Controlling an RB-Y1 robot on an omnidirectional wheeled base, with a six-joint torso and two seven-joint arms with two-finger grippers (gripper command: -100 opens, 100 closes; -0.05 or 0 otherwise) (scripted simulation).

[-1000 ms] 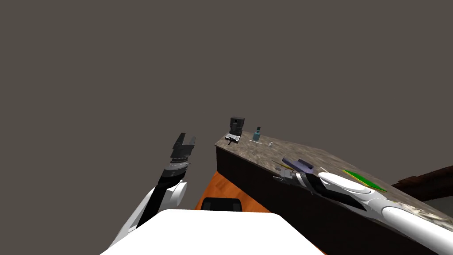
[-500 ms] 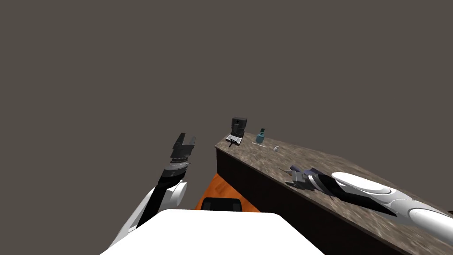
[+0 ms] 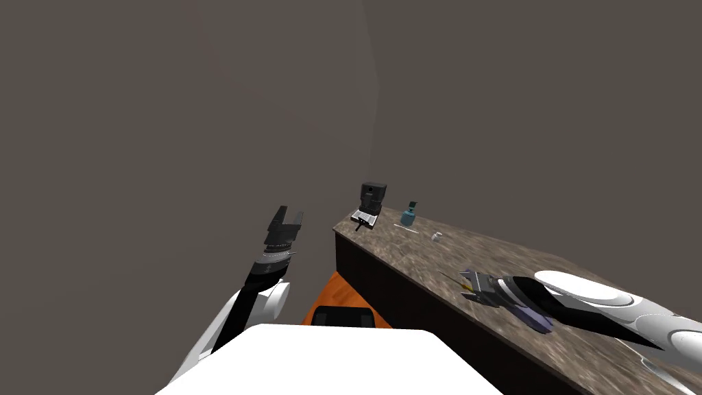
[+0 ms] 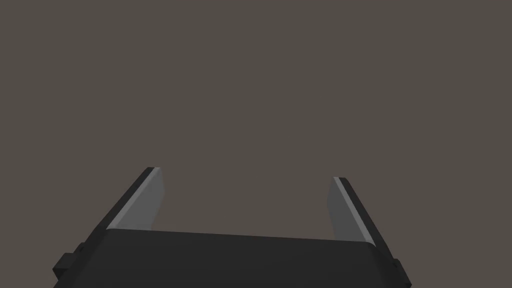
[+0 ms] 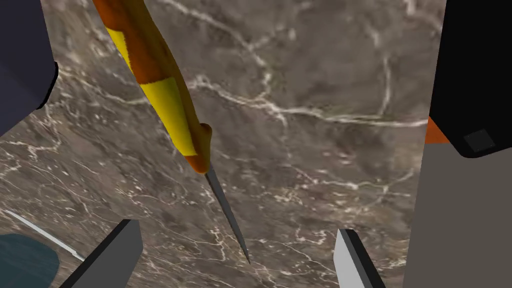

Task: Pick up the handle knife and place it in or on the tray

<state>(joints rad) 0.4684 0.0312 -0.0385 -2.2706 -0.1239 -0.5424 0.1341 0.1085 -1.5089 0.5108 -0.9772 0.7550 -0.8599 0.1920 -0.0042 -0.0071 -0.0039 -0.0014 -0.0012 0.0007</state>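
Both grippers gape, left gripper [image 4: 246, 174] idle. Right gripper [image 5: 237, 227] hangs over the marble counter [image 5: 325, 75]; the knife [image 5: 192, 145] lies there, tip between the jaws, handle [image 5: 155, 85] toward eleven o'clock. Reach further, straddle the handle, then close.

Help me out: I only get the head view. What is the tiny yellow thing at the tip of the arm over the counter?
Observer: The right wrist view shows a knife with an orange and yellow handle and a thin grey blade, on the marbled counter.
Operator: Has the arm got hold of it?
Observer: No. The right end effector is open. The blade's tip points into the gap between its fingers and touches neither.
Operator: And the arm on the other side?
Observer: The left wrist view shows the left end effector open, with nothing between its fingers.
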